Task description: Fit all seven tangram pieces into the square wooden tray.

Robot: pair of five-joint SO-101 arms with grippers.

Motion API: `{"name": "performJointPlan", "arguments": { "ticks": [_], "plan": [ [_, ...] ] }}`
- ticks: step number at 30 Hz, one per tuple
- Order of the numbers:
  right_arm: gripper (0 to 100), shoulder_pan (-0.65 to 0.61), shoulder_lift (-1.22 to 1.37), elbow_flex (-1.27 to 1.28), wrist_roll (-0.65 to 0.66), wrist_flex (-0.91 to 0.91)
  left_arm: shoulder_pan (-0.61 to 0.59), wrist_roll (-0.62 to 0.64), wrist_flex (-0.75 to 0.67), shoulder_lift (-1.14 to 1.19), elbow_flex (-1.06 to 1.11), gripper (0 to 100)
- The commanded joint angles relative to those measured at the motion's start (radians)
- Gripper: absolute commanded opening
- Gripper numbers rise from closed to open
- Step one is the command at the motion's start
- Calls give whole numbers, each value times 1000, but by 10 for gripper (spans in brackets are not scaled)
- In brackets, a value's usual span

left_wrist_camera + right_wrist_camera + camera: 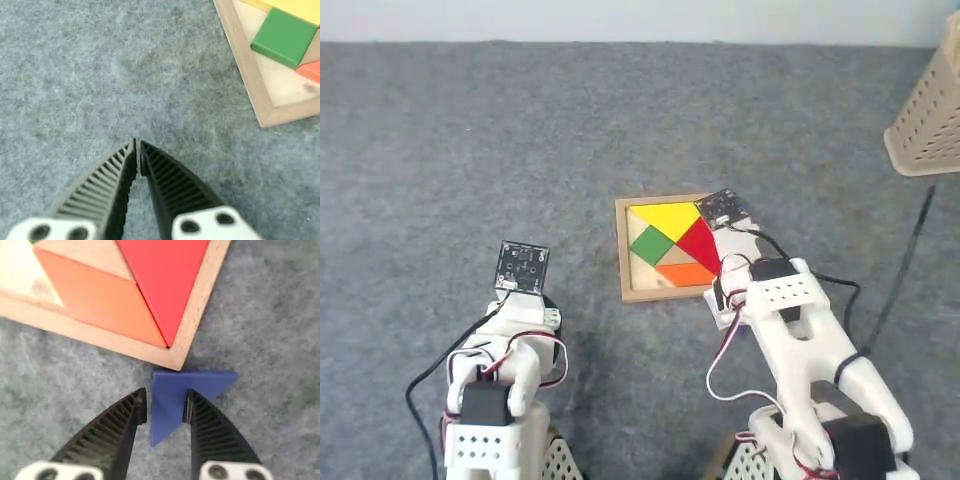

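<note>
The square wooden tray [623, 250] lies on grey carpet and holds a yellow triangle [665, 218], a green square [651, 244], a red triangle [700, 243] and an orange piece [685, 273]. A blue triangle [200, 382] lies flat on the carpet just outside the tray [75, 330] corner where red and orange meet. My right gripper [165, 402] is open, its fingers on either side of the triangle's narrow end. My left gripper [136, 145] is shut and holds nothing. It hovers over bare carpet to the side of the tray [245, 70], near the green square [285, 37].
A beige perforated basket [930, 110] stands at the far right. A black cable [905, 260] trails across the carpet to the right of the right arm [785, 300]. The left arm [515, 330] stands well left of the tray on open carpet.
</note>
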Motion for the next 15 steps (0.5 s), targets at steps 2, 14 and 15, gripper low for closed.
{"name": "performJointPlan", "arguments": {
  "ticks": [2, 14, 15],
  "plan": [
    [220, 87, 8, -31, -20, -10, -5, 9, 5, -3, -5, 11],
    [192, 85, 19, -110, -146, -25, -6, 9, 5, -3, -5, 11],
    [193, 85, 19, -124, -178, -25, -6, 9, 5, -3, -5, 11]
  ]
}}
